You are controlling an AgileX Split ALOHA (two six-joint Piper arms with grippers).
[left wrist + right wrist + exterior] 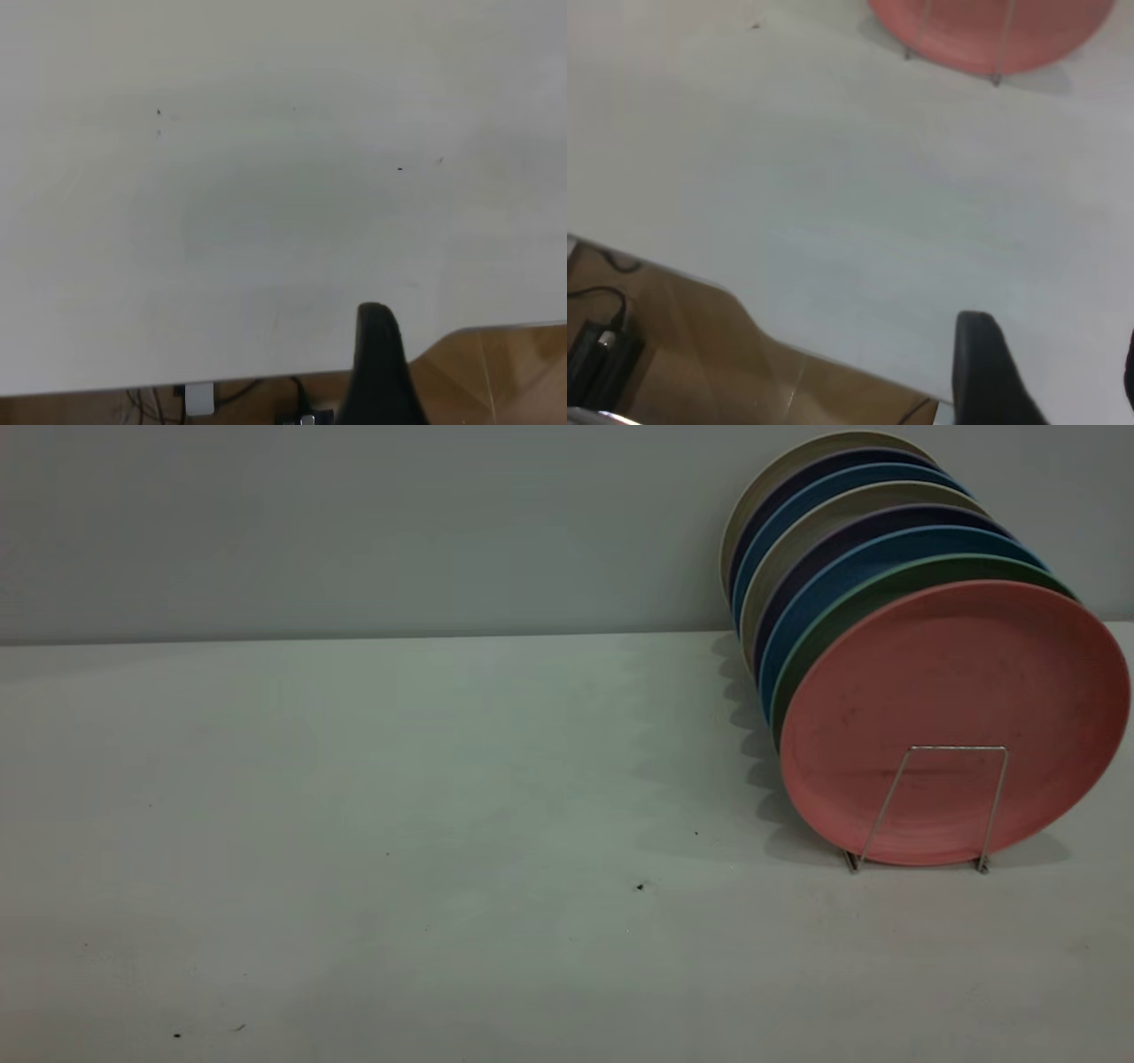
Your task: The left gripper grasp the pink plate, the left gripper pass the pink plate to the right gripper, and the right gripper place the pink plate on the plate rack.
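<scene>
- Pale grey-white tabletop fills the left and middle of the exterior view, with only a few dark specks on it; no arm or gripper shows there.
- Over the table's near edge hangs the left gripper, seen only in its own wrist view as a single black finger above the tabletop and the brown floor beyond it. It is spread wide, and it holds nothing visible.
- Toward the table's right edge stands the plate rack, its thin silver wire loop upright at the front.
- Behind that loop, the pink plate stands on edge as the front plate of the row, its face turned toward the exterior camera and its flat plane running across the rack.
- Behind it, a green plate, then blue, dark and beige ones, lean in a line toward the back wall.
- At the right, the right gripper hovers by the table's near edge, one black finger plain and a sliver of the other at the frame edge, a wide gap between them: it is spread and empty.
- By my judgement the plate lies well ahead of the right gripper, apart from it; that arm is the nearer, and placement looks done.
</scene>
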